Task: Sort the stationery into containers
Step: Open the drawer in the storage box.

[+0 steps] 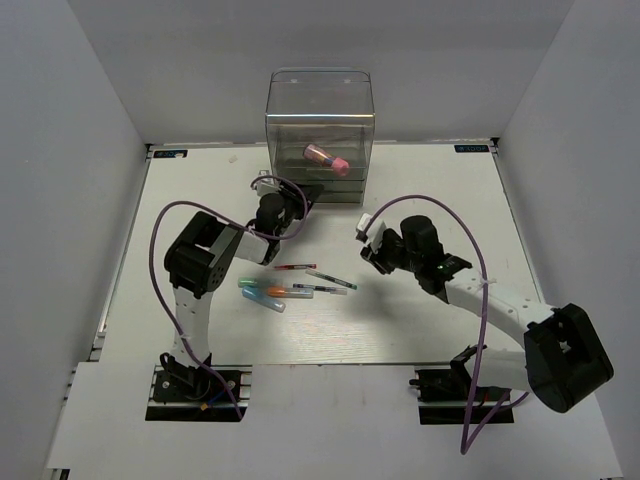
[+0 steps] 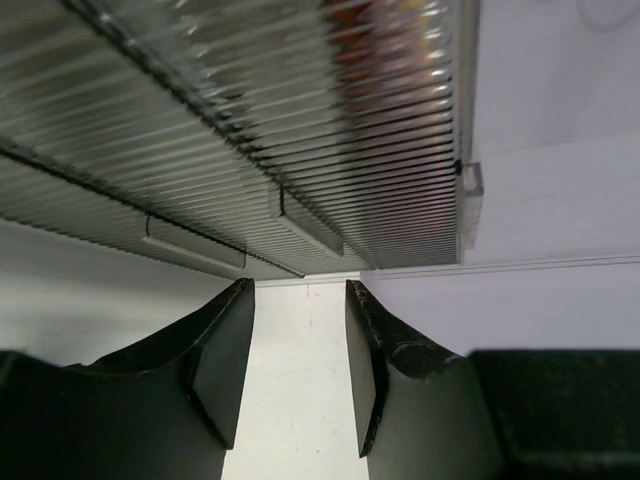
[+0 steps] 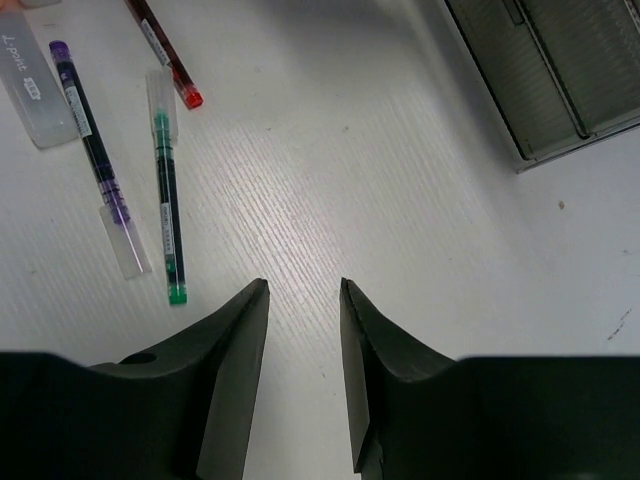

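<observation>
lining up: the left pincer point(image 2: 298, 285) probably needs to centre on one drawer handle point(image 2: 196, 243) of the clear organiser point(image 1: 320, 100) before closing, then pull straight so the box does not slide.
left arm: stretched forward and low, pincer open and empty, just before the drawer fronts.
right arm: bent inward, right pincer point(image 3: 304, 285) open and empty above the table point(image 3: 420, 230), near the green pen point(image 3: 168, 190).
stationery: purple pen point(image 3: 92, 130) and red pen point(image 3: 165, 50) lie loose beside it; the pink tube point(image 1: 327, 157) lies inside the organiser.
</observation>
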Action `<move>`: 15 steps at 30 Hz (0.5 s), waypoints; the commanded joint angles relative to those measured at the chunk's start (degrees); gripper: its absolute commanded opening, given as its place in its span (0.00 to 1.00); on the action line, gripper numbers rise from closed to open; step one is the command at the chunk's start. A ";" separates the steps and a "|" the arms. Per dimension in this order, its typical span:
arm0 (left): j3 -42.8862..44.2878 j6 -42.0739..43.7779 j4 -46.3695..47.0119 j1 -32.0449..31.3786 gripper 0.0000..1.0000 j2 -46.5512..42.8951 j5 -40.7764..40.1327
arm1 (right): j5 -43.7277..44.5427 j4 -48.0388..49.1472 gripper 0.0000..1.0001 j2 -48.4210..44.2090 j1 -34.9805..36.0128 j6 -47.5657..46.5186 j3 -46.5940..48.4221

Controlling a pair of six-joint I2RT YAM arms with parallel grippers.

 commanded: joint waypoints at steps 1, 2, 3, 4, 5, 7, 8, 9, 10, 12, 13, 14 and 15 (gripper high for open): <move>2.41 0.14 2.90 0.04 0.50 -0.45 -1.36 | -1.41 1.61 0.41 -1.86 -0.43 1.35 -1.11; 3.03 0.14 2.90 0.04 0.50 0.15 -1.36 | -1.41 1.69 0.41 -2.03 -0.43 1.26 -1.46; 3.03 0.14 2.90 0.04 0.50 0.16 -1.36 | -1.49 1.70 0.41 -1.95 -0.52 1.17 -1.55; 3.90 0.14 1.68 0.04 0.50 0.86 -1.36 | -1.58 1.78 0.41 -1.77 -0.43 1.09 -1.47; 5.04 0.14 1.15 0.04 0.50 0.86 -1.36 | -1.58 1.96 0.41 -1.86 -0.61 1.09 -1.55; 6.10 0.14 -0.35 0.57 0.49 1.39 -2.41 | -1.58 2.05 0.41 -1.86 -0.43 1.17 -1.55; 6.98 0.14 -1.66 0.57 0.49 1.91 -2.41 | -1.58 2.13 0.41 -1.86 -0.61 1.09 -1.47; 6.99 0.14 -1.67 0.57 0.48 1.92 -3.02 | -1.58 2.14 0.41 -1.86 -0.61 1.00 -1.55; 7.68 0.14 -2.37 0.57 0.48 2.44 -3.03 | -1.58 2.14 0.41 -1.86 -0.61 1.00 -1.55; 8.39 0.14 -2.98 1.10 0.43 3.05 -3.03 | -1.50 2.14 0.42 -1.94 -0.61 1.08 -1.64; 9.00 0.14 -2.99 1.10 0.40 3.06 -3.03 | -1.41 2.14 0.42 -2.03 -0.52 1.00 -1.64; 9.53 0.14 -2.99 1.10 0.36 3.06 -3.03 | -1.49 2.22 0.42 -2.12 -0.61 0.91 -1.73; 9.54 0.14 -2.99 1.10 0.29 3.58 -3.03 | -1.41 2.14 0.42 -2.21 -0.78 1.00 -1.90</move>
